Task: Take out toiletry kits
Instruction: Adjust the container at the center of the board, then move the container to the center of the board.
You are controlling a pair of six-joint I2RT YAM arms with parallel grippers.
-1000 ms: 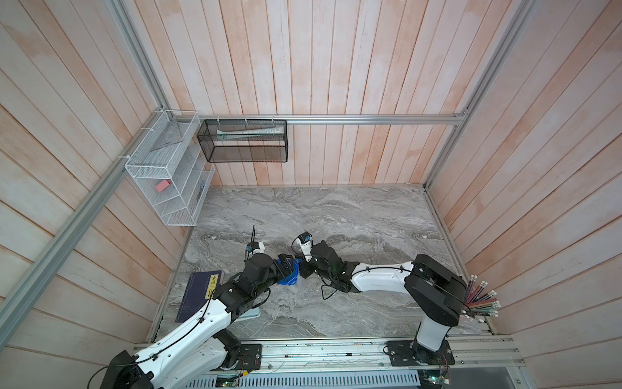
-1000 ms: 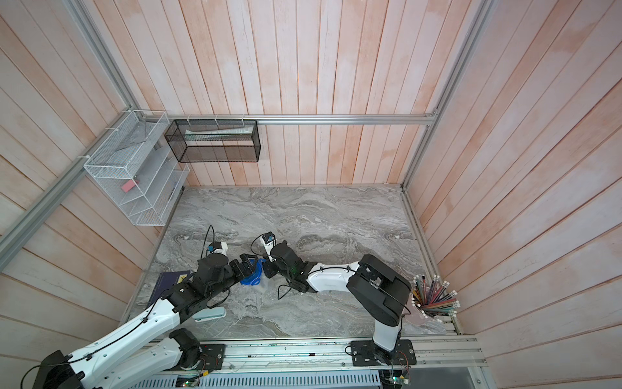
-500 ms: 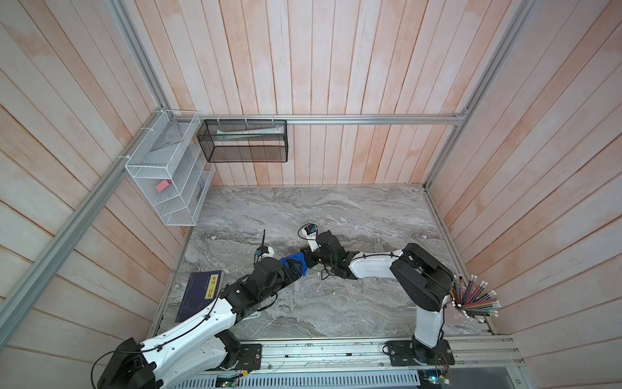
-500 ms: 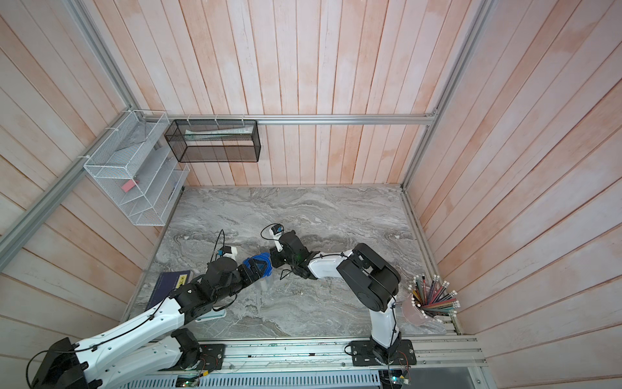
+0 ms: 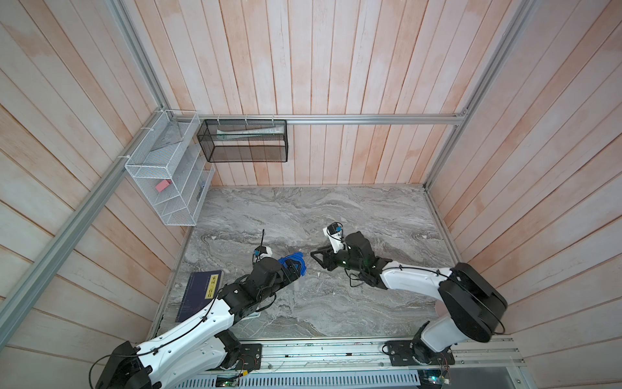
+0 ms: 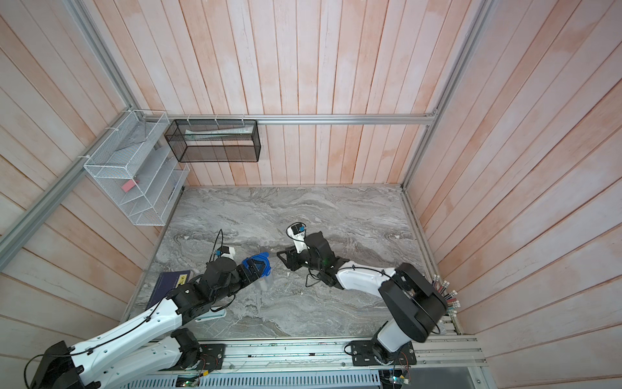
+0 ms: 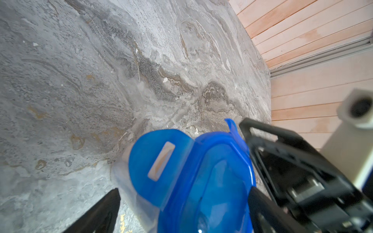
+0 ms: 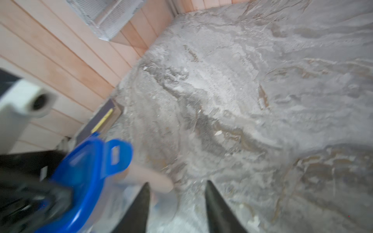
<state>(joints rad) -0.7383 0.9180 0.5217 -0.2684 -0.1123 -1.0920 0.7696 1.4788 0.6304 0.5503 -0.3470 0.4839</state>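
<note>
The left gripper (image 5: pixel 294 270) was clamped on a clear plastic jar with a blue clip lid (image 6: pixel 256 263), its jaws set wide on either side and the jar held tilted over the grey marble tabletop (image 5: pixel 303 208). The left wrist view showed the detail: one blue lid clip (image 7: pixel 161 163) flipped up, and a black finger (image 7: pixel 105 209) against the clear wall. The right gripper (image 8: pixel 177 182) was spread with nothing between its jaws, near the lid but apart from it in both top views. Only the right wrist view showed a pale rounded shape (image 8: pixel 149 179) through the jar's wall. It was too blurred to tell whether it was one of the toiletry kits, which could not be made out elsewhere. A bundle of coloured pens (image 6: pixel 446 296) showed in a top view beside the right arm's elbow. A dark blue book with a yellow label (image 5: pixel 202 296) lay by the left arm in both top views.
</note>
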